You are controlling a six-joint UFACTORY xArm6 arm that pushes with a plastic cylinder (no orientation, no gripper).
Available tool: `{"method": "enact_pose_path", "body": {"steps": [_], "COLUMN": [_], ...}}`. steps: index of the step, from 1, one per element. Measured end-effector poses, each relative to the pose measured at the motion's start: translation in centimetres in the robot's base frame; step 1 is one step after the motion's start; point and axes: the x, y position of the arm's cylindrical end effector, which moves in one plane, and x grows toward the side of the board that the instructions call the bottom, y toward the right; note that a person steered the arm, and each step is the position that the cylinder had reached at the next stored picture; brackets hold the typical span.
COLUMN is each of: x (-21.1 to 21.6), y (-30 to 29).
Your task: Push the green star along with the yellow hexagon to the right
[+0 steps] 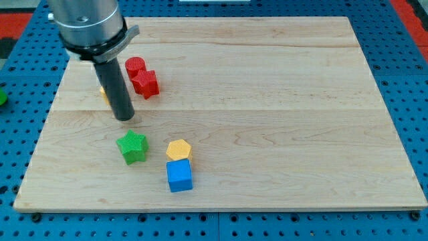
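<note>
— Where the worktop [281, 100] nears its left edge, what shows?
— My tip [124, 118], just above the green star [132, 146], apart from it. No pincer on this rod.
— Yellow hexagon [178, 149]?
— Right of the star, touching the blue cube [179, 176] below it, toward the bottom edge.
— Others?
— Two red blocks [142, 77] right of the rod; a yellow bit [103, 92] behind it.

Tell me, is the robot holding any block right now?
No, nothing is held. My tip has no jaws; it only pushes. It stands apart, toward the view's top from the green star, touching no block.
</note>
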Motion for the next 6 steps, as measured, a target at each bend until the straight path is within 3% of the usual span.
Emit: {"method": "enact_pose_path", "body": {"steps": [1,2,3,4,6], "x": [1.1,2.5,4.8,5.3,5.7], "y": [-4.2,-4.8,-4.3,0.6,2.8]}}
